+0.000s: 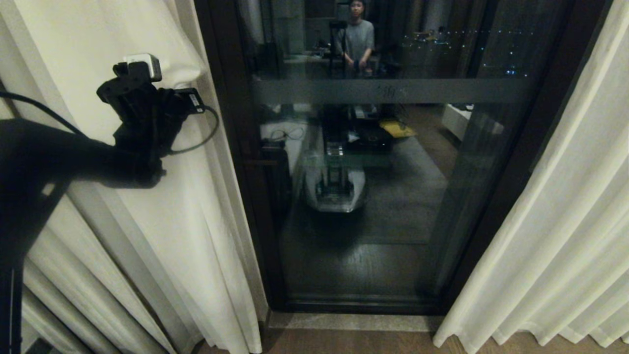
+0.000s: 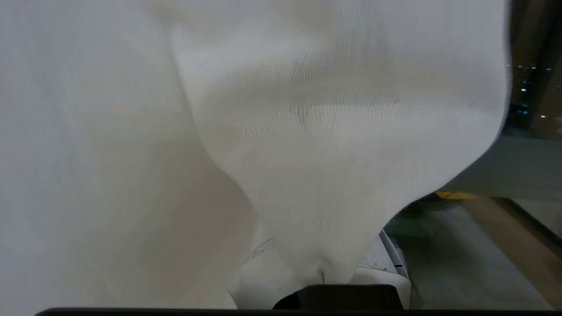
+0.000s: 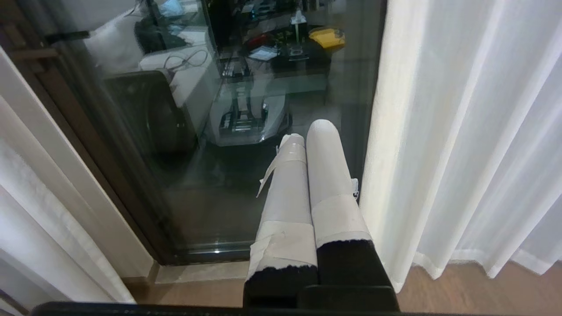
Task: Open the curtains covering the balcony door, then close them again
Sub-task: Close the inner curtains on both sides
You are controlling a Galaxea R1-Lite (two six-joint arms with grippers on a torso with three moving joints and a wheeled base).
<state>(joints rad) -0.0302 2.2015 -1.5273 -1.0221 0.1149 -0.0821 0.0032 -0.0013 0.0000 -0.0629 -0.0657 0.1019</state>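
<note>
Head view: left pincer clamped shut on left curtain panel, balcony door bared.

Judged at the turn from opening to closing; next calls for drawing the gripped fold rightward, from pincer toward glass. Pleats run floor to ceiling, edge facing door. Right curtain panel just beside right pincer, shut, empty, pointing doorward.

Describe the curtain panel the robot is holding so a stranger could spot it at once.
Start at the dark-framed glass balcony door; cream curtains hang on both sides of it. The one meant is the left curtain, right against the door frame. Unlike the right curtain, which hangs free, its fabric is bunched where the left gripper is shut on it.
</note>
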